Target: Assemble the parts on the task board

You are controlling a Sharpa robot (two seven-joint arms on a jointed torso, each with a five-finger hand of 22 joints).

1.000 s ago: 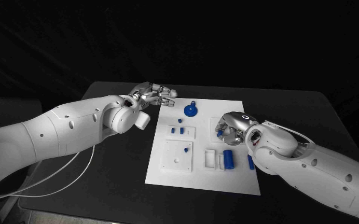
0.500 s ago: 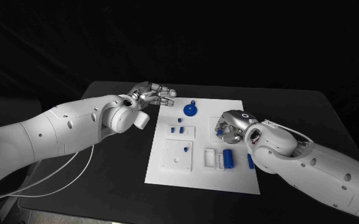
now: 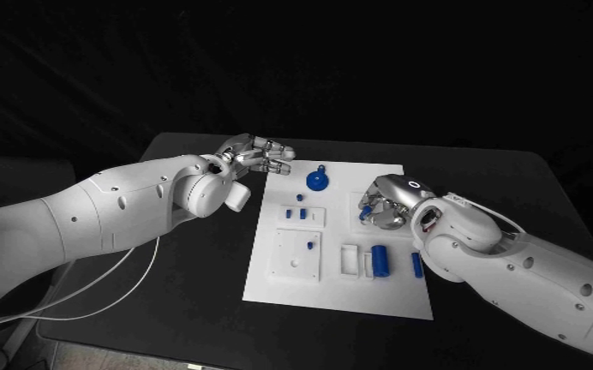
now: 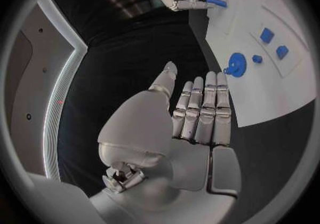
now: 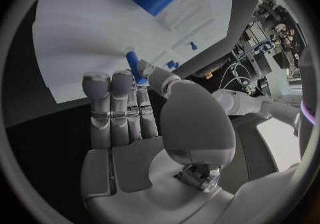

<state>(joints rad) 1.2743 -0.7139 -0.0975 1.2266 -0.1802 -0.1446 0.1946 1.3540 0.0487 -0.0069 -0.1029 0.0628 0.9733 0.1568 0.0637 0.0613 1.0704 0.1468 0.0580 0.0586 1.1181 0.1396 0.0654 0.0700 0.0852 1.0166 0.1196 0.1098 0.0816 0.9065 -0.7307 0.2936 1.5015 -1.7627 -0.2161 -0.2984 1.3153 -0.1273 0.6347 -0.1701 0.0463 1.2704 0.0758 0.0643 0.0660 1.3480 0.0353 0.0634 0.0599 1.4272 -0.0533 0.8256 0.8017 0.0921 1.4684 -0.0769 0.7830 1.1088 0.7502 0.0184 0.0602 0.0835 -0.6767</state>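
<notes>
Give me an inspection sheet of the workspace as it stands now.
Surface: black table, task board lying in its middle.
Job's things: round blue part at the board's far end; blue cylinder near the right arm.
Clutter: nothing seen.
Hands: left hand hovers beside the board's far left corner, holding nothing; right hand pinches a small blue peg over the board.
Cables: white cable under the left arm.
Surroundings: dark backdrop.

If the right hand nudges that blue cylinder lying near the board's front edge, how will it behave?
The blue cylinder lies on its round side on the task board, so it probably rolls sideways. It looks rigid and small, likely light. The white block beside it may stop it one way.
</notes>
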